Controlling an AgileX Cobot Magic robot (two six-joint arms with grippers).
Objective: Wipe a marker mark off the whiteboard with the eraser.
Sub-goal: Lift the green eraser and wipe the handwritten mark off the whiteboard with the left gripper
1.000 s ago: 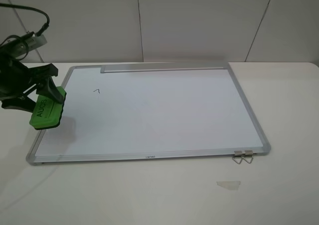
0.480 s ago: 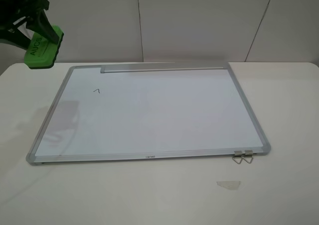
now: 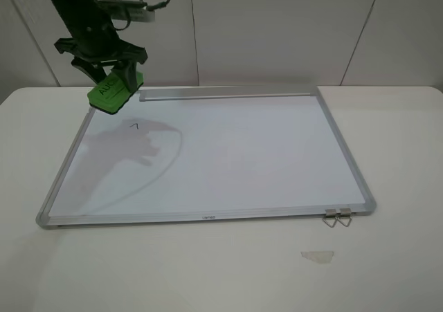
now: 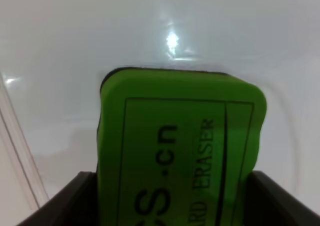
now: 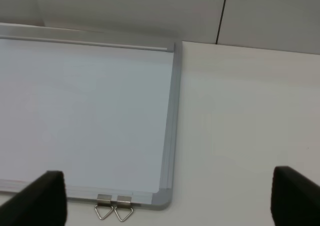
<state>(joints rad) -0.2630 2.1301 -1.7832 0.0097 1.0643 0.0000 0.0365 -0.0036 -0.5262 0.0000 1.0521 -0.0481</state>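
Your left gripper pinches the small bright green block eraser, up over the far left corner of the big white silver-framed whiteboard. Tiny black hook mark sits just nearer & right. Drop flat on it, rub short. Frame is close on the left; lots of room right. Right gripper is spread, empty.

A: The whiteboard?
B: Glossy, smooth white face, glare on it; frame of silvery metal.
A: And the eraser?
B: Matt green top, dark print. The clips shiny metal; table matt white.
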